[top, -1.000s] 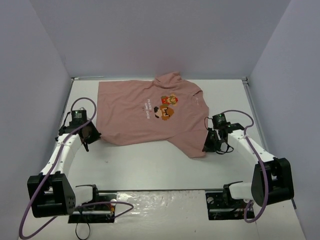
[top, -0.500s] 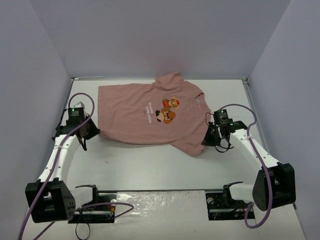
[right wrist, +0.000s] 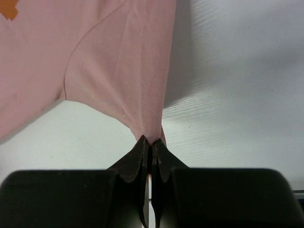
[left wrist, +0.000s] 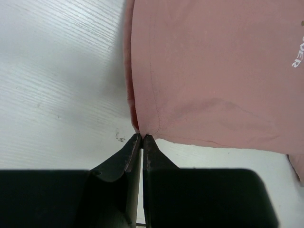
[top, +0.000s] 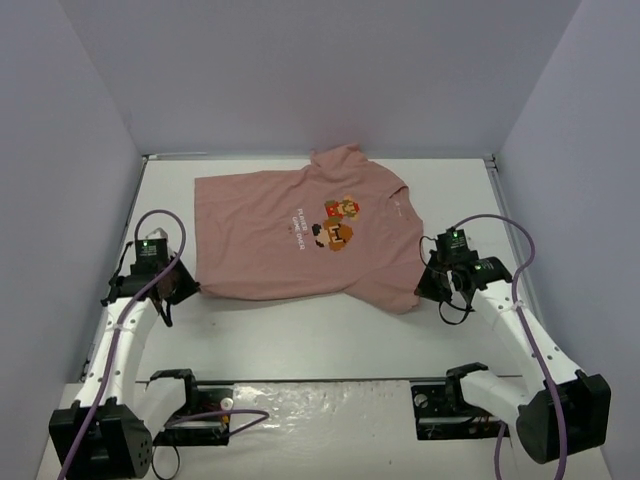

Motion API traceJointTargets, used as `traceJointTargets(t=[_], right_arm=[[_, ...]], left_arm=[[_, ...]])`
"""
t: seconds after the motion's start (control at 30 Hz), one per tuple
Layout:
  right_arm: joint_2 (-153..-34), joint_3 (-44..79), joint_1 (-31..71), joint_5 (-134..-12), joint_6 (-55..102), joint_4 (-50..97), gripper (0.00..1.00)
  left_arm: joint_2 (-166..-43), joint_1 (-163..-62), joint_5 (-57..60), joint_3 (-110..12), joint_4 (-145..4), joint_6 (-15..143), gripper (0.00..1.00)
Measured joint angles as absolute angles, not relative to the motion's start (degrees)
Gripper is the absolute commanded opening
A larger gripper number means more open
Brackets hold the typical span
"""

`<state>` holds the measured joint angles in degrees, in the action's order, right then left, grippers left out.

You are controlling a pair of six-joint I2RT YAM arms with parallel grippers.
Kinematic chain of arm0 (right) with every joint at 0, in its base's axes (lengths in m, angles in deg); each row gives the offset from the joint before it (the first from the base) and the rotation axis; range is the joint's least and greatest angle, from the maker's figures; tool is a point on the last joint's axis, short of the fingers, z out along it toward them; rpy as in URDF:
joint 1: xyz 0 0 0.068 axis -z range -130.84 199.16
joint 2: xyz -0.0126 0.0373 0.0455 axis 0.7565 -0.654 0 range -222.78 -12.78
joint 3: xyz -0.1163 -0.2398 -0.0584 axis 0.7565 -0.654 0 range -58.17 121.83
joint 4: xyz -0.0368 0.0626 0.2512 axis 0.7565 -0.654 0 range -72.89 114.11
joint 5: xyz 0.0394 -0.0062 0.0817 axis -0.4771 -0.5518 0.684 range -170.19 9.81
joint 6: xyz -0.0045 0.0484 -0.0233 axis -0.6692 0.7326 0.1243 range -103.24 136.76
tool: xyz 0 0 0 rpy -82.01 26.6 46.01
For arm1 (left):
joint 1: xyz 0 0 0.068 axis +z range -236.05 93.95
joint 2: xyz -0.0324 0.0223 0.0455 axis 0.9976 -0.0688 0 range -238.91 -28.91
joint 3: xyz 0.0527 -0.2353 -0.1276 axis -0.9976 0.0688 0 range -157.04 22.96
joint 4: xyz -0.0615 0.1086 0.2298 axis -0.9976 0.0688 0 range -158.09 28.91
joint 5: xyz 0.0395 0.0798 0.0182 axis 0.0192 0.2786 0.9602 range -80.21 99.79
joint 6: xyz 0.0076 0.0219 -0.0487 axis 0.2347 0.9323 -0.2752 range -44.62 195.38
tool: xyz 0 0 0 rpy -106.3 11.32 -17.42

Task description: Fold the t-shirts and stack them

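Note:
A dusty-pink t-shirt (top: 270,240) lies spread graphic side up on the white table, its orange-brown chest graphic (top: 335,222) and white lettering near the middle. My left gripper (top: 188,289) is shut on the shirt's near-left hem corner; the left wrist view shows the pink cloth (left wrist: 209,71) pinched at the fingertips (left wrist: 142,137). My right gripper (top: 420,293) is shut on the near-right sleeve corner; in the right wrist view the cloth (right wrist: 118,61) rises taut from the fingertips (right wrist: 151,140). The collar points right, the hem left.
Grey walls close in the table (top: 300,330) on the left, back and right. Purple cables loop over both arms. The arm bases and a metal strip (top: 320,400) sit at the near edge.
The right gripper has lifted its shirt corner. The shirt looks about the same.

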<state>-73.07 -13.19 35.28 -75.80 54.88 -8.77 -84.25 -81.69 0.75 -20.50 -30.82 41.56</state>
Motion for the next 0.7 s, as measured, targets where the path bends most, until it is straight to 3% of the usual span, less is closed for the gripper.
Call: traceJointTargets(t=[0.43, 0.7], right_arm=[[-67.4, -10.9, 31.8, -77.5, 58.2, -16.5, 0.0], [-77.3, 1.2, 31.8, -81.2, 53.8, -18.4, 0.0]], left_arm=[[-77.4, -81.5, 4.1, -22.9, -23.0, 42.2, 0.0], [-77.3, -80.8, 5.7, -22.8, -22.0, 40.5, 0.0]])
